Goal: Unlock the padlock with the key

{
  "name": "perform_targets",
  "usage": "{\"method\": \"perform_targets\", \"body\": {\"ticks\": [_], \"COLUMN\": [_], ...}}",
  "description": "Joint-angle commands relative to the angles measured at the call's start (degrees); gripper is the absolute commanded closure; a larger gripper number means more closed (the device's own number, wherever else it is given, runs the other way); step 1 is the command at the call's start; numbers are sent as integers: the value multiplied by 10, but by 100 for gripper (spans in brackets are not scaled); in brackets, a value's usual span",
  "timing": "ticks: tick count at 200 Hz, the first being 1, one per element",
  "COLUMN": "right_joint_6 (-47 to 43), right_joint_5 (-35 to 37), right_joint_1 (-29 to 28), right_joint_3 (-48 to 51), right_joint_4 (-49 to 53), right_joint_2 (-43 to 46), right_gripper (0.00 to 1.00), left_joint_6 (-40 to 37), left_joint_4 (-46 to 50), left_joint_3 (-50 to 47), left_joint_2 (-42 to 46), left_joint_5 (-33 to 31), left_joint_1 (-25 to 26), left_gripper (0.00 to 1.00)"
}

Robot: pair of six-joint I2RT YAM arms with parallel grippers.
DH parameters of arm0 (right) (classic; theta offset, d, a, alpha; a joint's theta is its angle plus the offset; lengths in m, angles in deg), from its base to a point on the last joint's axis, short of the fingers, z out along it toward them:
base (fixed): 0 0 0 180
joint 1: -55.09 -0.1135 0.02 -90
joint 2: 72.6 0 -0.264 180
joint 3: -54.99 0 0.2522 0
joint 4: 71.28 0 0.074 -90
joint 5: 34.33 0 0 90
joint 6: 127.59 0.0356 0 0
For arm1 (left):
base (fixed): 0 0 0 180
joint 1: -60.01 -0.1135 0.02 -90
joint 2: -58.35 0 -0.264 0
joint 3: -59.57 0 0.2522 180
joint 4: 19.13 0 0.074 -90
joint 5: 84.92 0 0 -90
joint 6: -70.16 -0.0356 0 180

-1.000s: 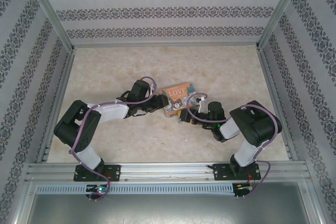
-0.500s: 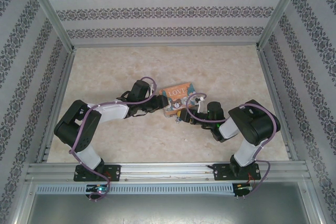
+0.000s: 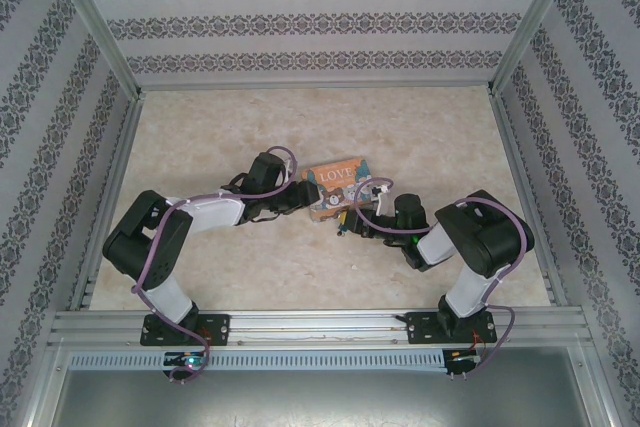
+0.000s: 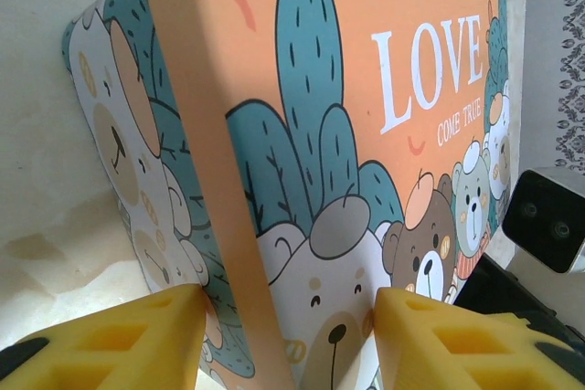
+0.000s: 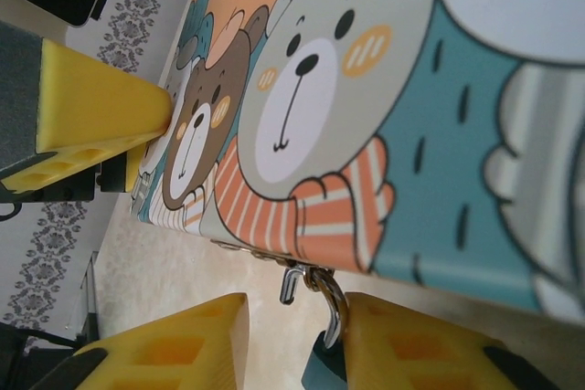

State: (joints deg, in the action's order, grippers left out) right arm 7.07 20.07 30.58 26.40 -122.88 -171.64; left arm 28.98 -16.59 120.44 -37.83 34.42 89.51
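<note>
Beige marbled tabletop point(image 3: 200, 137); damask-striped walls point(image 3: 320, 22); aluminium frame rails point(image 3: 320, 322).

Left pincer point(image 4: 288, 308) astride tin point(image 4: 366, 134), padlock point(image 5: 322, 364) hanging at tin's edge

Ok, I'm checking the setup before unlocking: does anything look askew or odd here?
The colourful rectangular LOVE tin box lies skewed to the edges of the table, clamped in the left gripper. The tiny teal padlock with silvery shackle hangs from it between the parted fingers of the right gripper. No damage shows.
</note>
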Motion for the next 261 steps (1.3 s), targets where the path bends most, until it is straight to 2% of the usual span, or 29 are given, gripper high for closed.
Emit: {"method": "perform_targets", "body": {"ticks": [1,124,208,261], "right_joint_6": [-6,5,60,104], "right_joint_5": [-14,29,91,157], "right_joint_1": [-4,-1,3,-20], "right_joint_3": [-4,12,29,32], "right_joint_4": [-10,-2,-2,-5], "right_joint_2": [9,29,74,93], "right_gripper": [73,100,100,100], "left_joint_6": [-16,-32,-22,-12], "left_joint_4": [18,45,38,27], "left_joint_3": [2,-7,-49,-70], "left_joint_2": [5,11,40,50], "left_joint_5": [-2,-10,-15,-17], "left_joint_1": [-4,-3,-1,7], "left_gripper": [49,49,49,49]}}
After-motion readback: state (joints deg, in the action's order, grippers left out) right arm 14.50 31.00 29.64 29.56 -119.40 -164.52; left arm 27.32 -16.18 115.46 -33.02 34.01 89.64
